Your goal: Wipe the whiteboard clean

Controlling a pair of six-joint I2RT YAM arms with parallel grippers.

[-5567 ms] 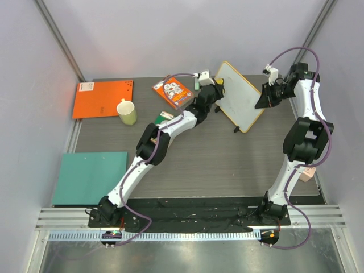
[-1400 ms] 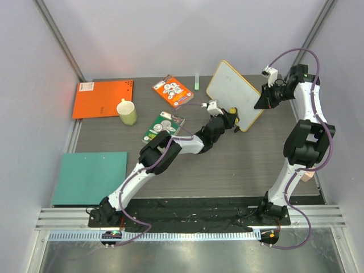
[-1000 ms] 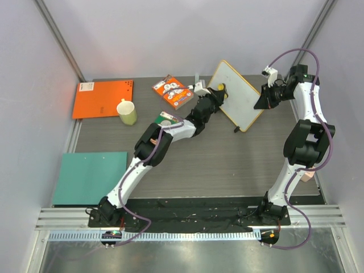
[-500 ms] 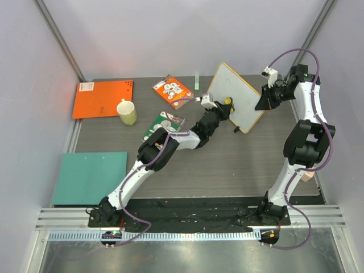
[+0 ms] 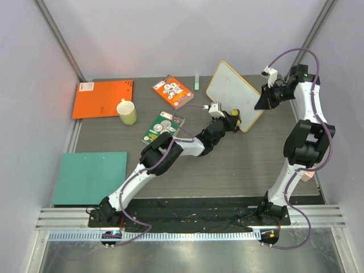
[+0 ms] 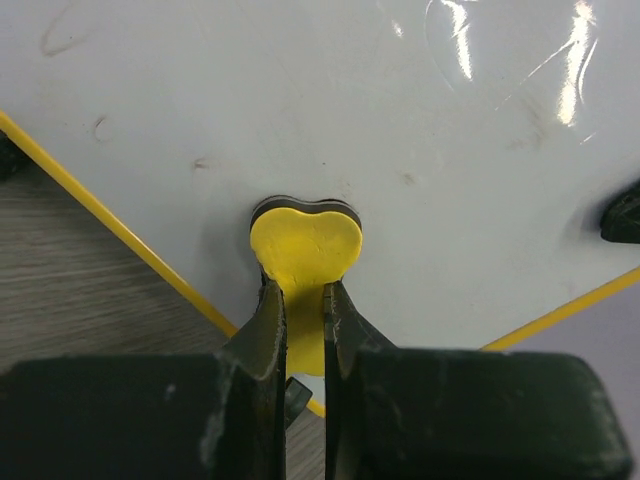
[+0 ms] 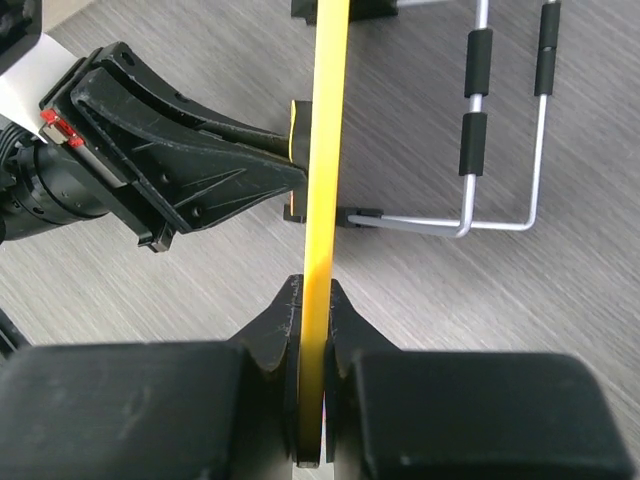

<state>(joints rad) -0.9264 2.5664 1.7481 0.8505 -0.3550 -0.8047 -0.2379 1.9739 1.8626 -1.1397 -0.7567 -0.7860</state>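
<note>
**Eraser pressing on the clamped board**

You are holding the whiteboard (image 5: 230, 94) tilted on edge over the table's (image 5: 227, 165) far right part, with its long axis running from far left to near right. The right gripper (image 7: 310, 300) is clamping its yellow frame, jaws closed on the edge. The left gripper (image 6: 300, 300), the nearer arm to the face, is pinching a yellow eraser (image 6: 305, 240) (heart-shaped) flat against the white near the lower corner. Faint smudges (image 6: 60, 40) are lying up and left of it, so you are probably sweeping that way next.
</note>
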